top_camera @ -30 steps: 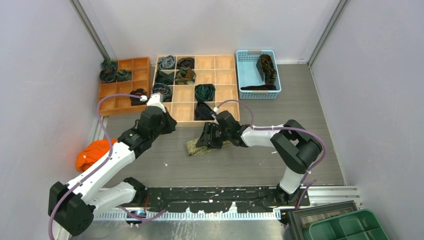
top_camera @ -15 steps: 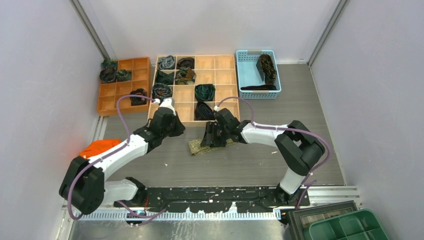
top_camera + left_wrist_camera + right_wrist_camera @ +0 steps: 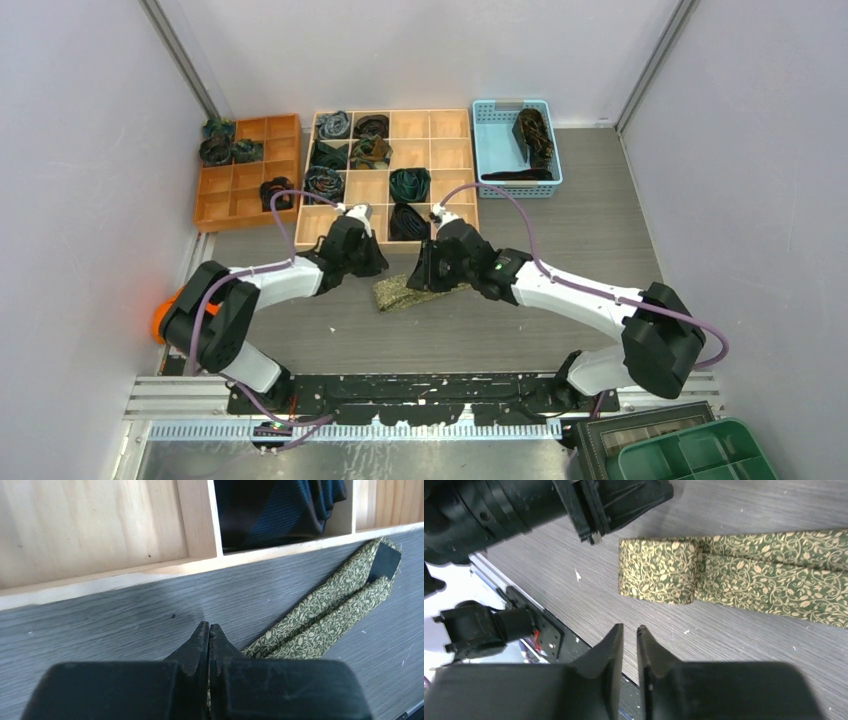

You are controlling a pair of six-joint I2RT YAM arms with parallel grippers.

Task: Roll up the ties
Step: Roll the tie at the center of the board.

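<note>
The olive-gold tie (image 3: 405, 293) lies flat on the grey table in front of the wooden tray, doubled over with a folded end; it also shows in the right wrist view (image 3: 659, 570) and the left wrist view (image 3: 325, 620). My left gripper (image 3: 375, 266) is shut, its tips (image 3: 209, 627) low over the table just behind the tie's folded end. My right gripper (image 3: 418, 282) hovers above the tie, its jaws (image 3: 629, 630) a narrow gap apart with nothing between them. Rolled ties, among them a dark green one (image 3: 409, 183), sit in the tray.
The wooden compartment tray (image 3: 450, 125) stands behind the tie, its front wall (image 3: 195, 520) close to my left gripper. An orange tray (image 3: 250, 128) is at back left. A blue basket (image 3: 497, 140) with ties is at back right. An orange cloth (image 3: 160, 318) lies at left.
My left arm has swung right, bringing its gripper from the tray's left corner to beside the tie's folded end. My right arm's elbow has moved out right; its gripper stays over the tie.
</note>
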